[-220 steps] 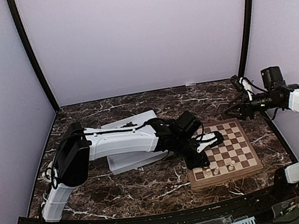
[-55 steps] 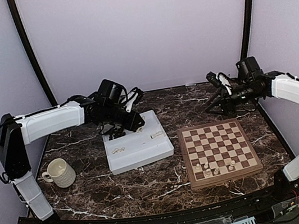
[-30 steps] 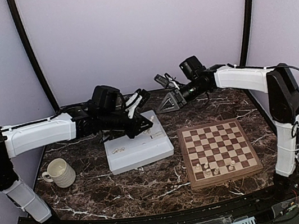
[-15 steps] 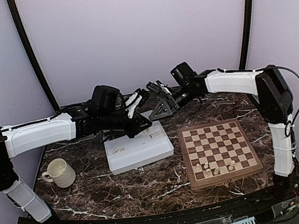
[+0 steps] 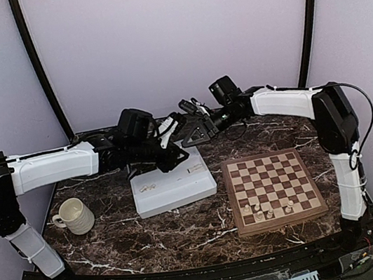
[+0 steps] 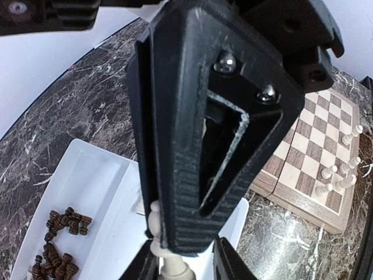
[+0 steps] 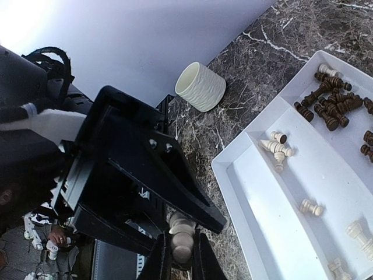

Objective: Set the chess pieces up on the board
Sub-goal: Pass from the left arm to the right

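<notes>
Right gripper: fingers are seen closed on 1 cream piece, which is held in the air over the far end of the tray. Left gripper: its fingers flank the same piece, a gap is noted on 1 side, and grip cannot be told. The piece's long axis is judged to run from 1 wrist toward the other. The board lies well apart, nearer and to the right, with placed pieces along its near rows. The right arm is judged the nearer for the carry.
</notes>
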